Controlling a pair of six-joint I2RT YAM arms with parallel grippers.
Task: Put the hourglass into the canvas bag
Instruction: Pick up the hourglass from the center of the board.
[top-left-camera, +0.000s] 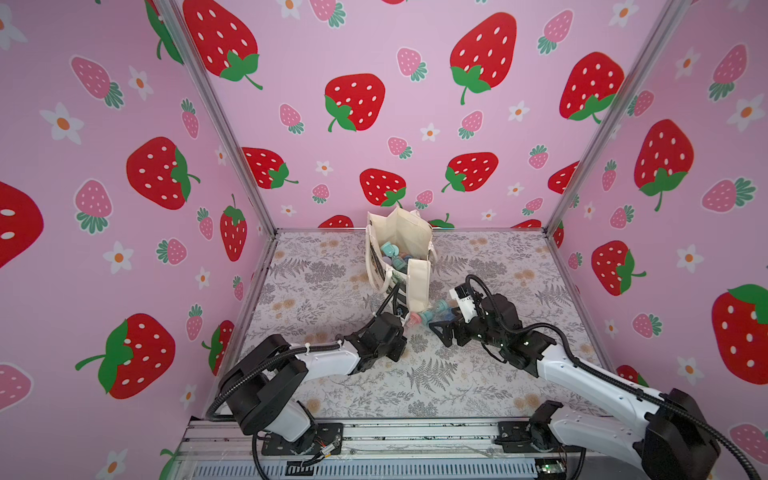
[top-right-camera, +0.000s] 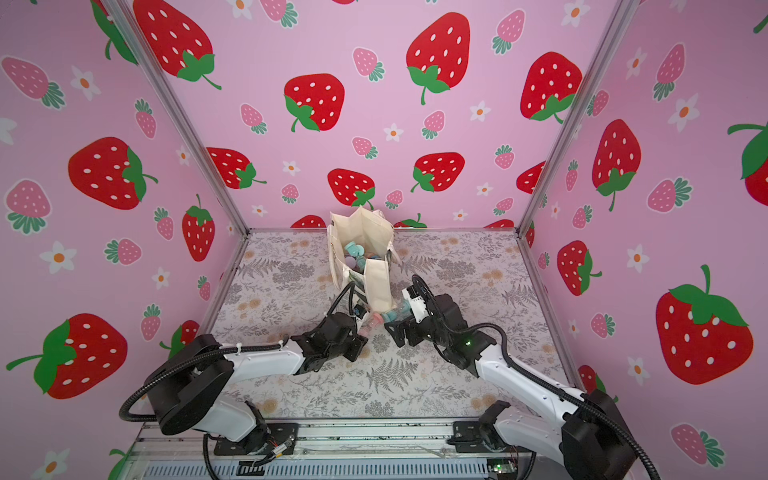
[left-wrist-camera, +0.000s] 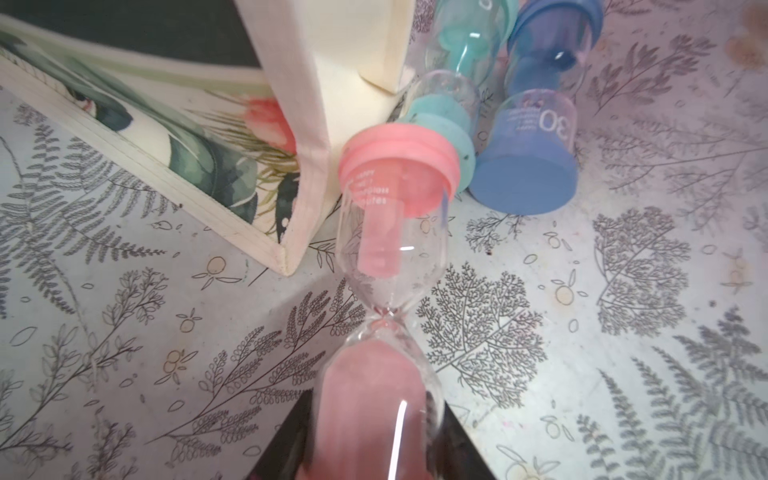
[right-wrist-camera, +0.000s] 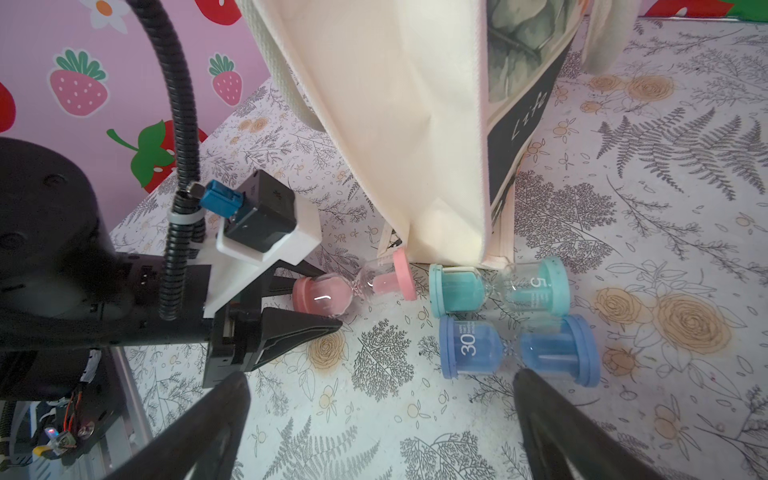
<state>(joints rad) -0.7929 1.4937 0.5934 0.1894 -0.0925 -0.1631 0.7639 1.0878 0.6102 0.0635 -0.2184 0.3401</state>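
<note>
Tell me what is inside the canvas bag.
In both top views the canvas bag stands open, with several small teal, purple and blue pieces piled inside, likely hourglasses. Its near wall hides the rest of the pile and the bag's bottom.

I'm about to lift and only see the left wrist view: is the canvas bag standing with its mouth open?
Observer: Yes. In both top views the canvas bag stands with its mouth open, and several hourglasses are already inside.
Operator: And the right tool?
Observer: The right tool is open and well above the table. One fingertip looks near the blue hourglass; I cannot tell whether they touch.
</note>
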